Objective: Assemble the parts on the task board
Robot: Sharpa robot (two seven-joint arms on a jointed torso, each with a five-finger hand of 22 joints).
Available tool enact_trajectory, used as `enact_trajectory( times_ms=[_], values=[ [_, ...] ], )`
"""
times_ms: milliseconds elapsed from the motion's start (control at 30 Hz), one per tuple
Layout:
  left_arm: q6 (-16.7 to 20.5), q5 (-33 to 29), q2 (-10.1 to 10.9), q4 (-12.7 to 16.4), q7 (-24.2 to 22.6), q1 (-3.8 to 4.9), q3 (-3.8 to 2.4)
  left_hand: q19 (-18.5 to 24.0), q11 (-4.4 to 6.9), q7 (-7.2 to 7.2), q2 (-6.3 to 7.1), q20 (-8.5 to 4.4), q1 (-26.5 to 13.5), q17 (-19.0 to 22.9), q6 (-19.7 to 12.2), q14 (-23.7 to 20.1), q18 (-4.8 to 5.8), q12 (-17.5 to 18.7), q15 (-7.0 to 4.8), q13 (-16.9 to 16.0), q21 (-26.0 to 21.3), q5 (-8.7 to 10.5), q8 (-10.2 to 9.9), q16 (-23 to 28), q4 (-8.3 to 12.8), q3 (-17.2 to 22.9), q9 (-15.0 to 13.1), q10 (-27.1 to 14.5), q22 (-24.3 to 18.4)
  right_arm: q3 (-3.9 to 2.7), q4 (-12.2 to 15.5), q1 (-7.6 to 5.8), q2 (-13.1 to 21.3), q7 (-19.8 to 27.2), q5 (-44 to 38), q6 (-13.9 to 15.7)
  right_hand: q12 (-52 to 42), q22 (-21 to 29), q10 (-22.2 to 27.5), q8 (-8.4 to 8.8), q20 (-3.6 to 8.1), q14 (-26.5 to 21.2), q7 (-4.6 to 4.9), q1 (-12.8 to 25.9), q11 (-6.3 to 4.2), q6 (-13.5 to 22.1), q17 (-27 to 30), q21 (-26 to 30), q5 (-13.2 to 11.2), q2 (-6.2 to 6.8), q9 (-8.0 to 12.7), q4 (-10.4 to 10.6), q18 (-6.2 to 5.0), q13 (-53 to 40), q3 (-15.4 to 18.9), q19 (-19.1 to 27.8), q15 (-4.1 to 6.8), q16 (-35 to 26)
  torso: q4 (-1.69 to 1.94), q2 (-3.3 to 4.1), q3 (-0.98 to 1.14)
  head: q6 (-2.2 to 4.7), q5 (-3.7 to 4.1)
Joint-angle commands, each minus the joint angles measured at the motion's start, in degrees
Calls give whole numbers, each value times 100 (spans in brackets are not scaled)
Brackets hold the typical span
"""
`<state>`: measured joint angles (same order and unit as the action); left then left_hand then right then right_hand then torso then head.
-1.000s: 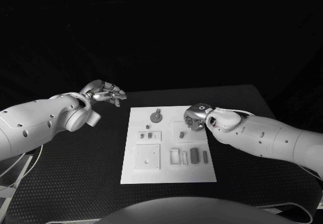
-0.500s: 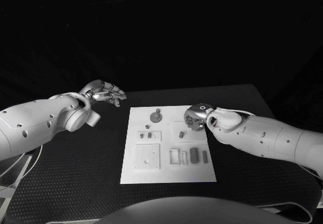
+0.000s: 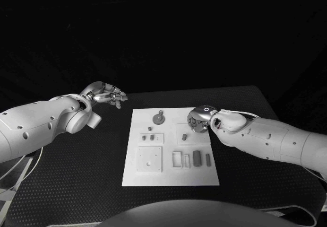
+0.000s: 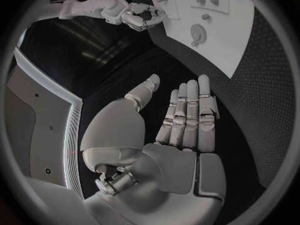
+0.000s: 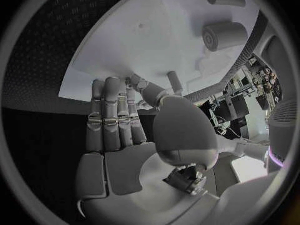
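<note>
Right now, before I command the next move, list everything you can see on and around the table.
Table: one, black, textured top, under everything.
Task board: one, white plate, middle of the table.
Round disc part: one, grey, far end of the board.
Small upright pegs: at least two, grey, mid board, one at.
Paired small pieces: grey, in a recessed plate left of centre.
Long bar parts: a few, grey, near right part of the board.
Square plate: one, white, near left of the board.
Left robot hand: silver, fingers close together, off the board's far left corner, holding nothing.
Right robot hand: silver, over the board's far right edge; no part visibly held.
</note>
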<state>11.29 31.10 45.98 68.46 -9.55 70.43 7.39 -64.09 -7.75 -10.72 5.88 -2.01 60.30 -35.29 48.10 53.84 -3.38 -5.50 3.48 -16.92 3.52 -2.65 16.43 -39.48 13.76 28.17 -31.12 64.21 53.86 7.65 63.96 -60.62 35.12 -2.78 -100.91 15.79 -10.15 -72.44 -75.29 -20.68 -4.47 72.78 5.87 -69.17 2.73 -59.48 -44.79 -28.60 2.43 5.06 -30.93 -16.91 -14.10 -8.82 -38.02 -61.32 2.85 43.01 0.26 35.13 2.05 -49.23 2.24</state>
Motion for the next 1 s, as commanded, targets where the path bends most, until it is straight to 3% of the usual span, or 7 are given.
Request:
enact_trajectory(
  times_ms=[33, 300, 900, 1000],
  values=[
    [-11, -33, -12, 5, -44, 3, -3, -51, 3, 2, -20, 1, -47, -9, -28, 49, -73, -34, 7, 8, 34, -23, 12, 25, -46, -4, 5, -40, -6, -8, 60, -27, 78, -113, 21, -263, 9, -10, -25, -30, 4, -13, -5, -36, 20, -27, -10, -33, 33, 13, -10, 7, -90, 7, 12, -29, 43, 39, -4, 0, 3, -4, -7],
    [-9, -33, -15, 9, -51, 3, -3, -52, 3, 3, -21, 1, -47, -13, -28, 51, -73, -35, 6, 9, 35, -23, 13, 28, -50, -3, 5, -40, -9, -27, 171, -155, 137, -125, 42, -268, 14, -23, -47, -37, 15, 2, -12, -36, 11, -40, -25, -43, 33, 15, -28, 8, -90, -11, 10, -50, 52, 55, -9, -1, -1, 3, 15],
    [-9, -34, -11, -5, -46, 3, -3, -52, 3, 4, -19, -1, -47, -22, -28, 53, -72, -39, 5, 11, 35, -23, 14, 37, -59, -3, 5, -43, -17, -44, 248, -172, 189, -82, 208, -312, 24, -34, -60, -40, 21, 9, -14, -26, 6, -43, -37, -48, 33, 15, -44, 9, -89, -27, 10, -63, 57, 67, -4, 2, 3, -9, 7],
    [-12, -34, -10, -5, -45, 3, -3, -52, 3, 4, -18, -1, -46, -24, -29, 53, -72, -40, 5, 11, 35, -23, 15, 38, -60, -3, 5, -43, -18, -86, 339, -188, 220, -77, 272, -308, 25, -35, -61, -39, 21, 9, -14, -25, 6, -43, -38, -48, 33, 14, -45, 10, -90, -28, 10, -63, 57, 67, -6, 1, 5, -11, 6]
  ],
)
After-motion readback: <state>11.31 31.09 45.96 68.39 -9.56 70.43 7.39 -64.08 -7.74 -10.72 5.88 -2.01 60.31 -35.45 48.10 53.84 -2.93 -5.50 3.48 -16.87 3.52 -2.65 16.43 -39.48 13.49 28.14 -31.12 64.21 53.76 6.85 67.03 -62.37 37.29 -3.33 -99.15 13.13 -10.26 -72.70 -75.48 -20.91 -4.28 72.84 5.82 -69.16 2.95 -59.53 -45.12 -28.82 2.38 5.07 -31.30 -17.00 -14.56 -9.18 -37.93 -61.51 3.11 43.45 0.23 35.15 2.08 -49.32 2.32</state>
